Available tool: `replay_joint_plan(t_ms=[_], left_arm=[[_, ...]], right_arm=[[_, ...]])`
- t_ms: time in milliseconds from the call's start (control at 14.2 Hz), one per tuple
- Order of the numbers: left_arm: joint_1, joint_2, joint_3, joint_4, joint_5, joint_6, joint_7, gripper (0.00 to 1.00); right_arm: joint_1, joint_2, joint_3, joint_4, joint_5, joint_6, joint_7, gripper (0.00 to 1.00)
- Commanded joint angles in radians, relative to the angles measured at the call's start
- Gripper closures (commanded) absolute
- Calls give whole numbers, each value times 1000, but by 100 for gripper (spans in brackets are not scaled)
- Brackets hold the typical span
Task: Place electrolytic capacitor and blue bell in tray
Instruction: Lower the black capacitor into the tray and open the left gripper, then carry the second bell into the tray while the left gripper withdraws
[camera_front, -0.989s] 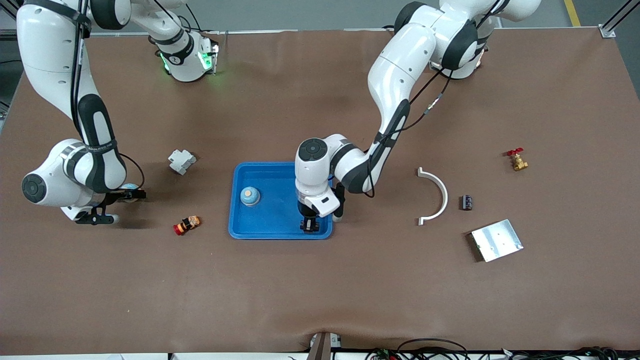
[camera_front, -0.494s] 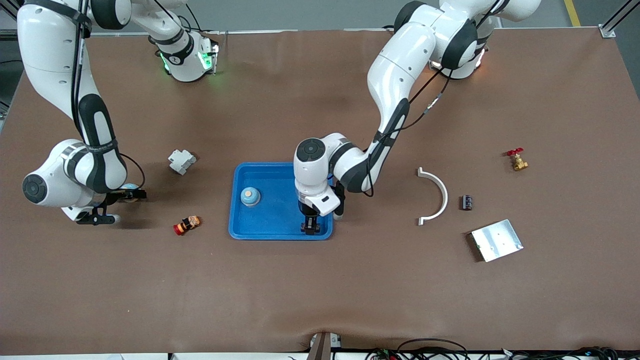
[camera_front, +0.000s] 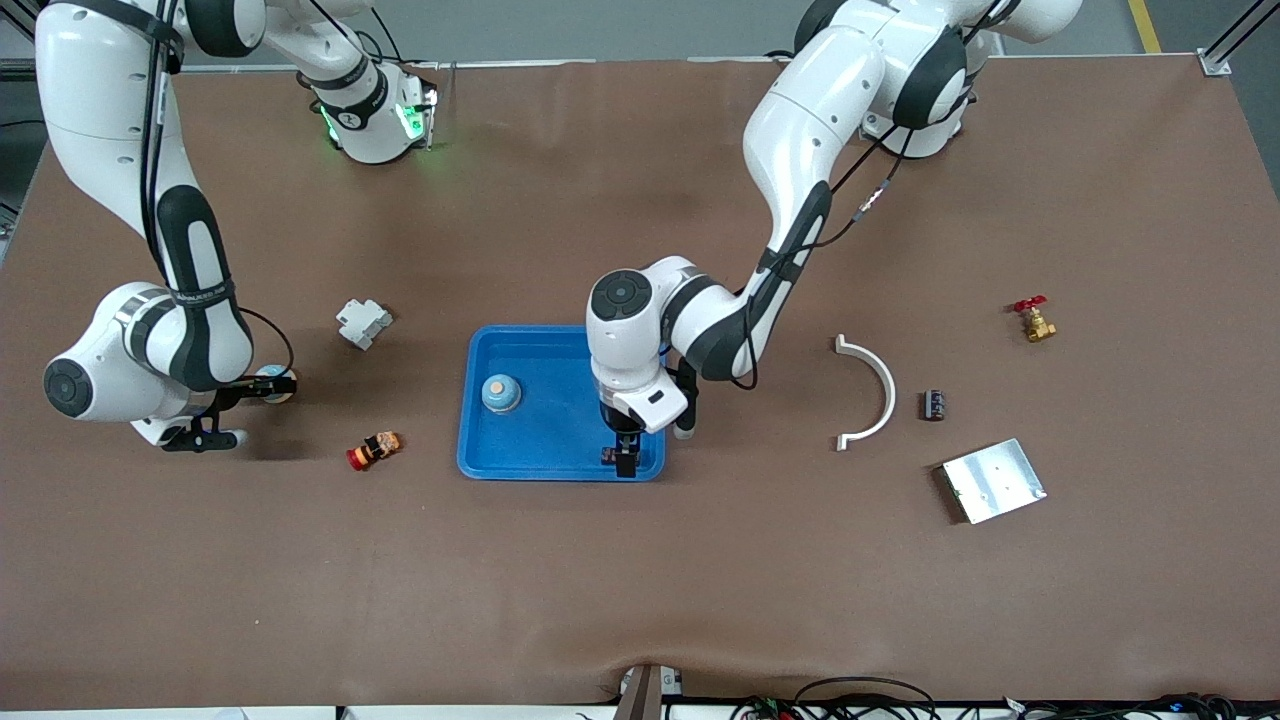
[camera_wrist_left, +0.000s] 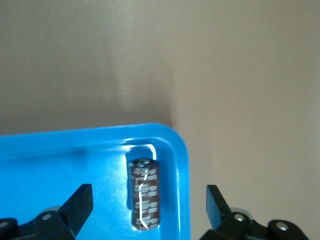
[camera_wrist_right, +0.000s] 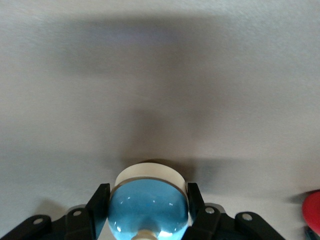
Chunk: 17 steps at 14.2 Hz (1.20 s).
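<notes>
I've got the electrolytic capacitor (camera_wrist_left: 145, 193) lying on its side in the blue tray (camera_front: 540, 455), tucked right into the corner nearest the front camera at the left arm's end; in the left wrist view it sits low and centre, close against the rounded rim. The left gripper (camera_front: 620, 458) hangs just over it, released, its fingers (camera_wrist_left: 76, 206) spread wide to either side of the dark-brown can and touching nothing.

In the same tray, a blue bell (camera_front: 500, 392) with a tan button stands toward the right arm's end, mid-frame in the front view, well apart from the capacitor.

Out at the frame's left edge, my right gripper (camera_front: 268, 385) is clenched on a second blue bell (camera_wrist_right: 148, 205), its black fingers (camera_wrist_right: 98, 202) pressing both flanks of the dome, low over bare brown table (camera_front: 640, 580).

Near it a red-and-orange push button (camera_front: 372, 450) lies just lower in frame, and a white plastic clip (camera_front: 362, 322) sits higher.

Over on the frame's right: a white curved bracket (camera_front: 868, 390), a small dark capacitor-like cylinder (camera_front: 933, 404) just beside it, a silver metal plate (camera_front: 992, 480) lower, and a brass valve with a red handle (camera_front: 1033, 319) higher up.
</notes>
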Motion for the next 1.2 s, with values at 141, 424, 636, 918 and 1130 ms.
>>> replay_joint_plan(t_ms=[141, 424, 636, 918, 1130], left_arm=[[90, -72, -70, -39, -47, -70, 273, 0], [133, -183, -90, -195, -48, -75, 521, 0], [233, -279, -182, -336, -47, -75, 720, 0], [300, -404, -211, -524, -44, -61, 972, 0], [313, -424, -214, -553, -47, -48, 1116, 0]], right_arm=[[22, -19, 5, 174, 15, -254, 44, 100], [53, -18, 106, 283, 19, -277, 234, 100], [100, -5, 210, 321, 26, -228, 446, 100], [192, 37, 298, 367, 17, -91, 739, 100], [255, 73, 307, 400, -18, -50, 856, 100]])
